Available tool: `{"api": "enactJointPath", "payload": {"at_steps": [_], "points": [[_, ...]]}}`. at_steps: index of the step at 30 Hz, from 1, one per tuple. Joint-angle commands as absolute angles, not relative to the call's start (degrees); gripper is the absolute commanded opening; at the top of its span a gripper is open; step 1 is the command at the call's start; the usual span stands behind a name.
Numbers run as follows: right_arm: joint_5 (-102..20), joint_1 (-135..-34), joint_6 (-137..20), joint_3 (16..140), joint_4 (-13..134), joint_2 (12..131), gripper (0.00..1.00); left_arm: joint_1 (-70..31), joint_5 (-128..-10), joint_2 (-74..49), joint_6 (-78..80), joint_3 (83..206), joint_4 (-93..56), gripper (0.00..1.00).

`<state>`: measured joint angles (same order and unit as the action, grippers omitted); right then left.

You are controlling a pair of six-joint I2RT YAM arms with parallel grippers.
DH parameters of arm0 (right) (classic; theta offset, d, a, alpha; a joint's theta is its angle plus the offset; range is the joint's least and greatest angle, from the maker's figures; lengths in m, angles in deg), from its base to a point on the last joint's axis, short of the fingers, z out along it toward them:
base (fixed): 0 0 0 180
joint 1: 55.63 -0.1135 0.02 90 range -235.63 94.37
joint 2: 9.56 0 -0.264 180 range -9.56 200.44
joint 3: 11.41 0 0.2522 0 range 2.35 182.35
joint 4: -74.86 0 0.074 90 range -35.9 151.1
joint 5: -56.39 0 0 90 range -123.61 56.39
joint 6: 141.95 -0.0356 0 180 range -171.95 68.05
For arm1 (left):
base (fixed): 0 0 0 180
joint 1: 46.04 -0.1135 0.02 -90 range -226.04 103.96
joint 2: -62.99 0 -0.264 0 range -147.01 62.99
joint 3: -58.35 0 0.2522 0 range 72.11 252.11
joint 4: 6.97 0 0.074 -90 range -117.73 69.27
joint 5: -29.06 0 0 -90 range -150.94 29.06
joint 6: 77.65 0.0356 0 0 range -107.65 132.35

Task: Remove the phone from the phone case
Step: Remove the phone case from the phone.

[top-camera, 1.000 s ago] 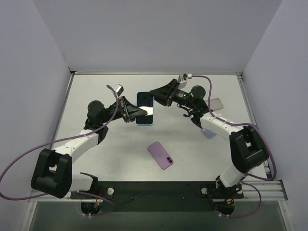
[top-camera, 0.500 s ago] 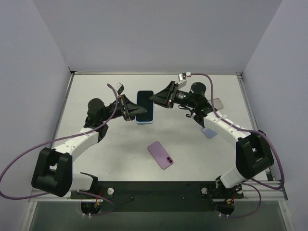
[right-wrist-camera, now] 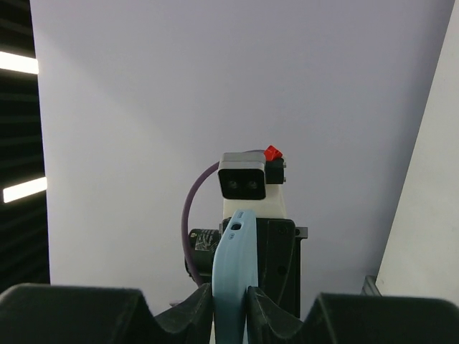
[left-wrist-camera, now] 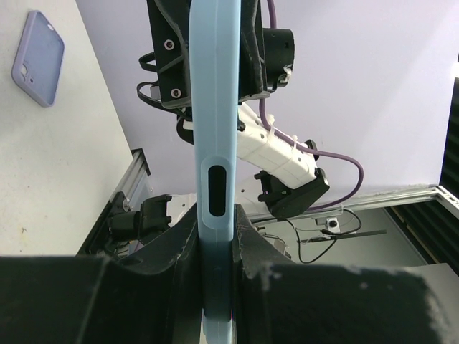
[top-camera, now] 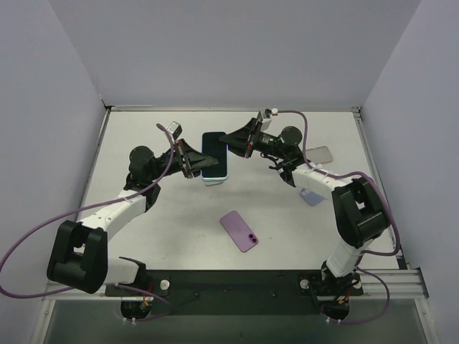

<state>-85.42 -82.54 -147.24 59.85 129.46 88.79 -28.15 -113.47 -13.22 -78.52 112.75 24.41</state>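
Looking down from above, the left gripper (top-camera: 201, 166) and right gripper (top-camera: 231, 142) each pinch an opposite edge of the pale blue phone case (top-camera: 215, 179), held off the table (top-camera: 143, 129). The dark phone (top-camera: 214, 154) sits inside it.

From the left wrist, the jaws clamp the phone case (left-wrist-camera: 214, 143) edge-on. The right wrist shows a matching pinch.

Nothing is separated yet; I'd say all the prying remains.
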Motion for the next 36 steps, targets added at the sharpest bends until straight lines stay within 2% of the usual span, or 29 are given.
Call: {"api": "enactJointPath", "payload": {"at_steps": [1, 3, 4, 7, 13, 24, 36], "points": [[-86.0, -82.3, -146.0, 64.1, 138.5, 87.1, 0.19, -28.1, -114.0, -12.3, -78.2, 113.9, 28.1, 0.00], [-85.9, -82.2, -145.6, 64.1, 138.0, 87.2, 0.17, -28.1, -114.0, -12.5, -78.3, 113.9, 28.3, 0.00], [-85.7, -82.2, -145.7, 64.2, 138.0, 87.4, 0.09, -28.1, -114.1, -12.5, -78.3, 113.9, 28.3, 0.00], [-85.5, -82.3, -145.8, 63.8, 138.1, 87.3, 0.01, -28.1, -114.1, -12.4, -78.2, 113.8, 28.4, 0.00], [-83.7, -82.2, -148.6, 62.6, 141.4, 86.5, 0.00, -28.1, -114.3, -12.4, -77.3, 113.5, 29.6, 0.00], [-78.8, -81.4, -165.3, 67.4, 156.7, 87.9, 0.00, -28.1, -116.0, -9.5, -71.3, 117.1, 34.2, 0.00], [-71.2, -81.8, -174.6, 67.7, 156.5, 86.8, 0.00, -28.0, -114.6, -6.5, -72.8, 117.3, 44.4, 0.00]]}}
